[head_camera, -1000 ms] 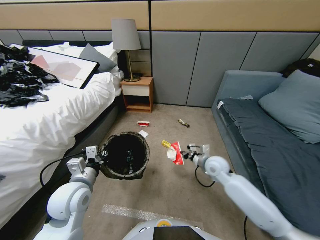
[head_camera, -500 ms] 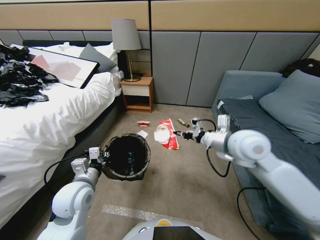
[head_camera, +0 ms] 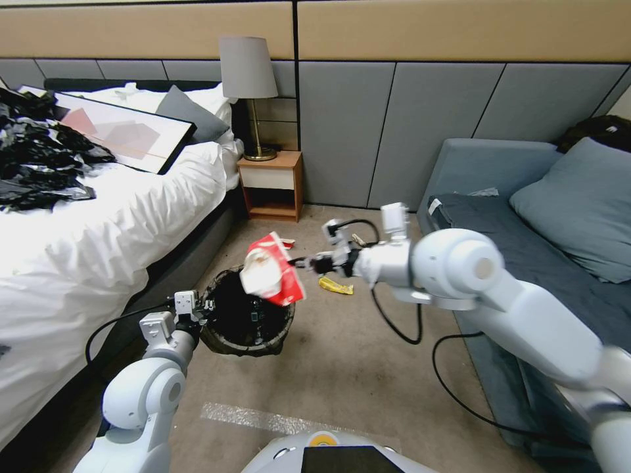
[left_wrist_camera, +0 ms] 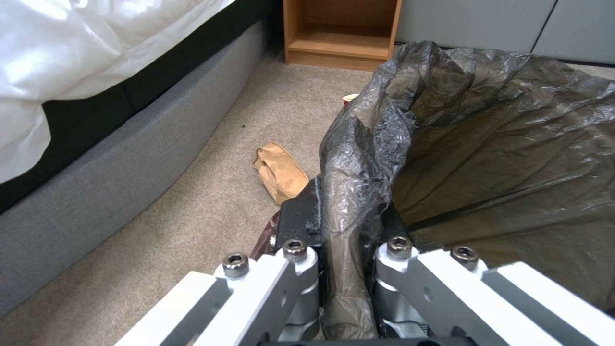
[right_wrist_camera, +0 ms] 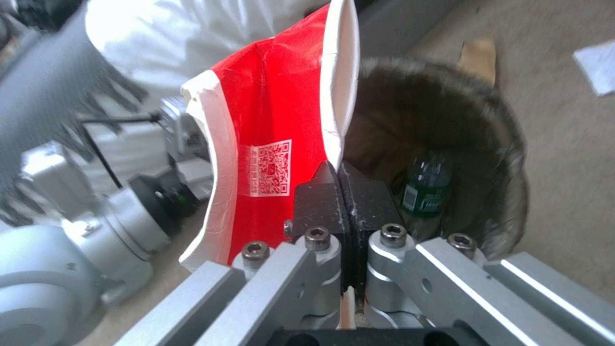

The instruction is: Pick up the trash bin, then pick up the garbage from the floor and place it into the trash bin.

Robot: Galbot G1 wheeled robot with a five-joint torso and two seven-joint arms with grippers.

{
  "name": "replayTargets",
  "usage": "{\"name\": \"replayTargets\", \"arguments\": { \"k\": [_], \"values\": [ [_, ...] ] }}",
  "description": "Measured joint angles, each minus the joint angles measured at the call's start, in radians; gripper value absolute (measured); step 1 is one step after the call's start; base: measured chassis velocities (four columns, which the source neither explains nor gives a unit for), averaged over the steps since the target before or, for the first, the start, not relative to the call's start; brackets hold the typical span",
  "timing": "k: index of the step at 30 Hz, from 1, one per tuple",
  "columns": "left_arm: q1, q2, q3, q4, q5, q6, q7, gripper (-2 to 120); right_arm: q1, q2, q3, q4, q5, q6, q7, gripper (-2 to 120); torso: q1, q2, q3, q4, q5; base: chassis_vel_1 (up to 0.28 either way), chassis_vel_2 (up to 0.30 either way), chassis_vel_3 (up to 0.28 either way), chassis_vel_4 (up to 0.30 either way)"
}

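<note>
My right gripper [head_camera: 299, 263], clamped on the crushed red-and-white paper cup [head_camera: 273, 269], has swung from three o'clock to over the bag-lined trash bin [head_camera: 246, 315]; cup stands upright, arm outstretched. Left gripper [left_wrist_camera: 339, 240] pinches the rim at nine o'clock.

Floor [head_camera: 342, 368] is beige carpet btwn the bed [head_camera: 98, 217] on the left & the sofa [head_camera: 526, 263] on the right. Lying on it: a yellow wrapper [head_camera: 336, 285] just right of the trash bin [head_camera: 246, 315], a brown cardboard piece [left_wrist_camera: 280, 171] on the bed side of the bin, a white tissue [right_wrist_camera: 597, 60] further out, and a clear strip of plastic film [head_camera: 263, 419] close to the robot base. The nightstand [head_camera: 271, 185] stands on it by the wall. On the bed: heap of black plastic sheeting [head_camera: 39, 157], a framed picture [head_camera: 118, 135].
</note>
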Motion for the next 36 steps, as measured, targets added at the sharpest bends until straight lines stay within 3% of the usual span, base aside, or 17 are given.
{"name": "replayTargets", "arguments": {
  "k": [2, 9, 23, 36],
  "values": [
    [-0.001, -0.004, -0.001, -0.005, 0.001, 0.000, 0.000, 4, 0.007, 0.043, -0.063, -0.050, -0.033, 0.000, 0.012, 0, 0.000, 0.000, 0.000, -0.0003, 0.0001, 0.000, 0.000, 0.000, 0.000],
    [0.001, -0.009, -0.004, -0.008, 0.002, 0.000, 0.001, 4, 0.007, 0.092, -0.143, -0.144, -0.093, 0.001, 0.021, 0, 0.000, 0.000, 0.000, -0.0003, 0.0000, 0.000, 0.000, 0.000, 0.000],
    [0.001, -0.013, -0.008, -0.010, 0.002, 0.000, 0.002, 4, -0.005, 0.162, -0.184, -0.277, -0.108, 0.001, 0.023, 2, 0.000, 0.000, 0.000, -0.0002, 0.0001, 0.000, 0.000, 0.000, 0.000],
    [0.004, -0.007, -0.012, -0.010, 0.000, 0.000, 0.002, 4, -0.006, 0.221, -0.197, -0.332, -0.115, 0.002, 0.023, 52, 0.000, 0.000, 0.000, -0.0001, 0.0000, 0.000, 0.000, 0.000, 0.000]
  ]
}}
